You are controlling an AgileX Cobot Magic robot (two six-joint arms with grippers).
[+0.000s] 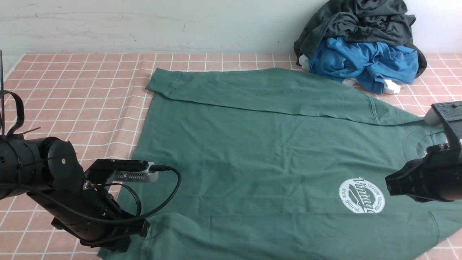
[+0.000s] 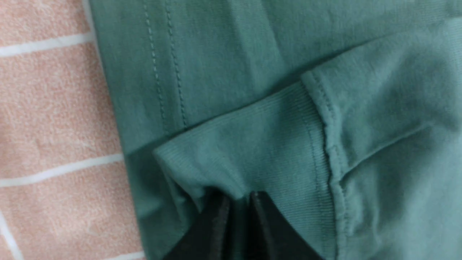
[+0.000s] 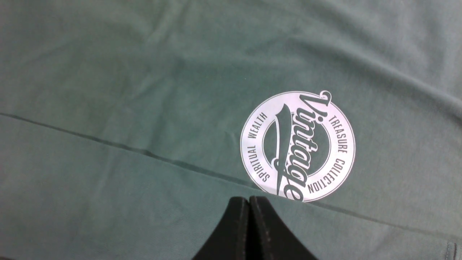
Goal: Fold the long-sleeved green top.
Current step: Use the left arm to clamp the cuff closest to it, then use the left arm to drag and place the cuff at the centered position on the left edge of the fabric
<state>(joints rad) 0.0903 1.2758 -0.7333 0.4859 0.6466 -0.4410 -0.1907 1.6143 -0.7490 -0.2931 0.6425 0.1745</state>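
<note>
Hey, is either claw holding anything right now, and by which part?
The left claw pinches the dull green cotton long-sleeved top by a ribbed sleeve cuff. The right claw is shut on nothing.

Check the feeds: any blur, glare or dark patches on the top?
Front view: even light, no glare, top sharp. Left wrist view: soft and blurred, though the cuff stitching is readable. Right wrist view: sharp, logo lettering legible, no glare.
</note>
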